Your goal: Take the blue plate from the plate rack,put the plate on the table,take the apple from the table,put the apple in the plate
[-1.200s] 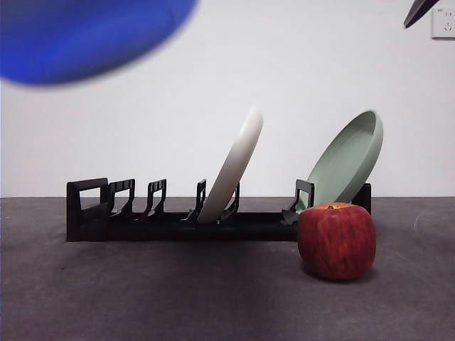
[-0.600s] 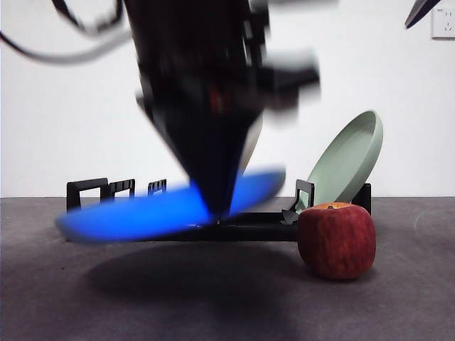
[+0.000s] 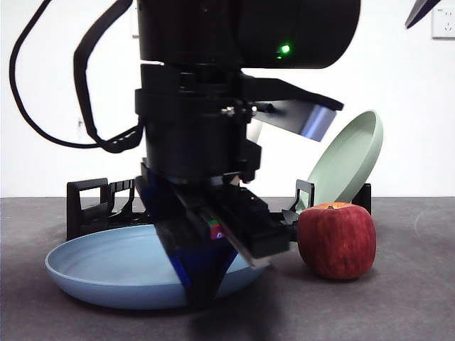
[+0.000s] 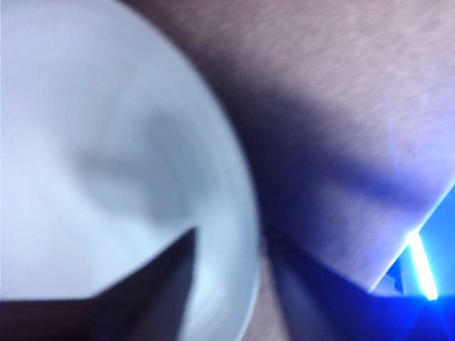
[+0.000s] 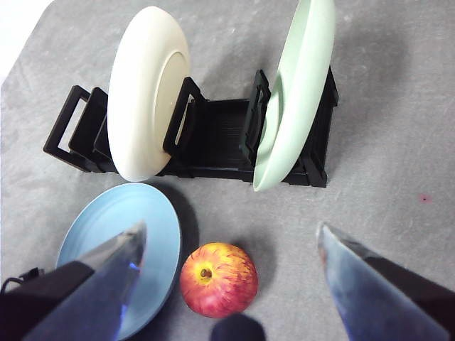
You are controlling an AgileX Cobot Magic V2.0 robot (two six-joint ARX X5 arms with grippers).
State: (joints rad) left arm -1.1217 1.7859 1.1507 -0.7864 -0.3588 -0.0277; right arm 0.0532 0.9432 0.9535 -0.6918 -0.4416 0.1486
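The blue plate (image 3: pixel 106 270) lies nearly flat on the table (image 3: pixel 398 305) in front of the plate rack (image 3: pixel 85 206). My left gripper (image 3: pixel 202 295) comes down from above and is opening around the plate's near rim. In the left wrist view the blue plate (image 4: pixel 106 156) fills one side, and its rim sits inside my left gripper (image 4: pixel 233 238). The apple (image 3: pixel 336 240) stands on the table beside the plate, apart from it. High above, my right gripper (image 5: pixel 231 227) is open, looking down on the apple (image 5: pixel 218 279), the blue plate (image 5: pixel 128 241) and the plate rack (image 5: pixel 213 135).
A cream-white plate (image 5: pixel 146 92) and a pale green plate (image 5: pixel 298 85) lean in the rack's slots. The green plate (image 3: pixel 348 160) rises behind the apple. The right arm shows only as a black tip (image 3: pixel 421 11) at the top corner.
The left arm has come down from the upper left with the blue plate. The plate went from tilted in the air to lying on the table in front of the rack.
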